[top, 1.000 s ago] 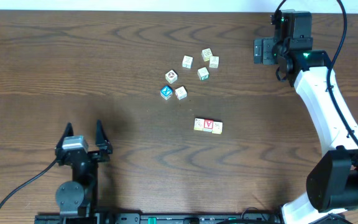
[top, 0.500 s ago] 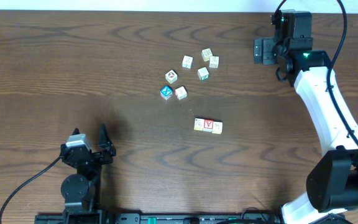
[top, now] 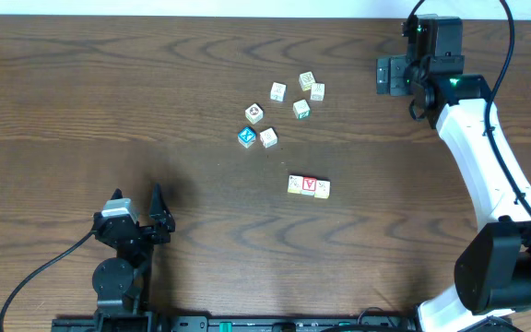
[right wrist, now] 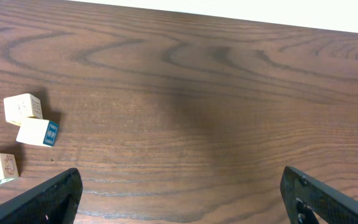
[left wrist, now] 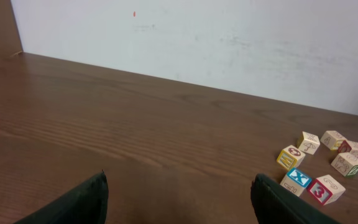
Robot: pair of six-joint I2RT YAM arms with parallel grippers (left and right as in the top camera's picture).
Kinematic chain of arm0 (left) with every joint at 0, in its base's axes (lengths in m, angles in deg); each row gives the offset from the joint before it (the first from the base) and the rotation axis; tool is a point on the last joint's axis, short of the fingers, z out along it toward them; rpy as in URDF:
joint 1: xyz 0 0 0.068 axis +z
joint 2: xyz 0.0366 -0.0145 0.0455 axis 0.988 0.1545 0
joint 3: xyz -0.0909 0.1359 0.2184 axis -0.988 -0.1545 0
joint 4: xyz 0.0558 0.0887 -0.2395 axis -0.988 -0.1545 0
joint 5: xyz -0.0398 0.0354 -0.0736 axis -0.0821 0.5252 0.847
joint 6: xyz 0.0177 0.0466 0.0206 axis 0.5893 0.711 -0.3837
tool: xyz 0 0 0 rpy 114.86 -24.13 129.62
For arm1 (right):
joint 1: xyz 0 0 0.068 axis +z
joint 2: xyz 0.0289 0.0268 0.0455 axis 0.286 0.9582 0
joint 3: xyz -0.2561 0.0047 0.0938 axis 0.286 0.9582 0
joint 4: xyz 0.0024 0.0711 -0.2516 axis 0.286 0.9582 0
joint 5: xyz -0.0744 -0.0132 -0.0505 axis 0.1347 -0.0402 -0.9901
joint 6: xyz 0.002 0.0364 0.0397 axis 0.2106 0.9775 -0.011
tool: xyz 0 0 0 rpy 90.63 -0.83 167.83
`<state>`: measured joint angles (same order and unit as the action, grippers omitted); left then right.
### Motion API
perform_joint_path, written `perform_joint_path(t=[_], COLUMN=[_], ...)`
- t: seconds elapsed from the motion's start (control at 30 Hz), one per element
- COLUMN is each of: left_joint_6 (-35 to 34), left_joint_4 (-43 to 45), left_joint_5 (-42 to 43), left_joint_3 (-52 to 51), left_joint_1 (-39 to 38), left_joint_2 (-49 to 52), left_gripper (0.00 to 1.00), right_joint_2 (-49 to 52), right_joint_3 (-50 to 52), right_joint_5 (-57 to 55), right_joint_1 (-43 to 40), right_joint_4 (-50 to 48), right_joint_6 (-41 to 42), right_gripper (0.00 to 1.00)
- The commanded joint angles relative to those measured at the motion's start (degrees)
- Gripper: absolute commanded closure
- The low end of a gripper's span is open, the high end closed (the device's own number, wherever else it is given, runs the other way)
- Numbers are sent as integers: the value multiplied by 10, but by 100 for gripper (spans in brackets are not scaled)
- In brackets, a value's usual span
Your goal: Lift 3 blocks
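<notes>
The three blocks lie touching in a short row right of the table's middle: a pale one (top: 296, 184), the red-faced one with a white letter (top: 309, 186) and another pale one (top: 322, 189). My left gripper (top: 136, 197) is open near the front left, far from the row, with nothing between its fingers (left wrist: 179, 176). At the back right, my right gripper (top: 383, 77) points left and is open and empty (right wrist: 180, 171). Neither wrist view shows the row.
Behind the row lies a loose cluster of other cubes, among them a blue-faced cube (top: 245, 136) (left wrist: 299, 178) and pale ones (top: 277, 91) (right wrist: 23, 106). A white wall (left wrist: 229, 37) rises behind the table's far edge.
My left gripper has shifted slightly right and toward the front edge, and tilted so its fingers look shorter from above. The right arm and the blocks have not moved.
</notes>
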<state>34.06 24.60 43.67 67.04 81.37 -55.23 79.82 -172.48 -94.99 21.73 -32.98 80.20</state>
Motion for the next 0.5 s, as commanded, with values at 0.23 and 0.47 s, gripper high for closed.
perform_joint_path(t=[0.23, 0.47], left_joint_6=[-5, -5], left_joint_4=[-29, -29], left_joint_5=[-4, -4], left_joint_3=[-6, -6], left_joint_1=[-2, -2], left_joint_2=[-3, -3], left_gripper=[26, 26], right_joint_2=[-2, -35], right_joint_3=[-4, -4], right_joint_5=[-5, -5], right_joint_1=[-5, 3], right_joint_4=[0, 31], right_joint_6=[-5, -5], right_gripper=[1, 1])
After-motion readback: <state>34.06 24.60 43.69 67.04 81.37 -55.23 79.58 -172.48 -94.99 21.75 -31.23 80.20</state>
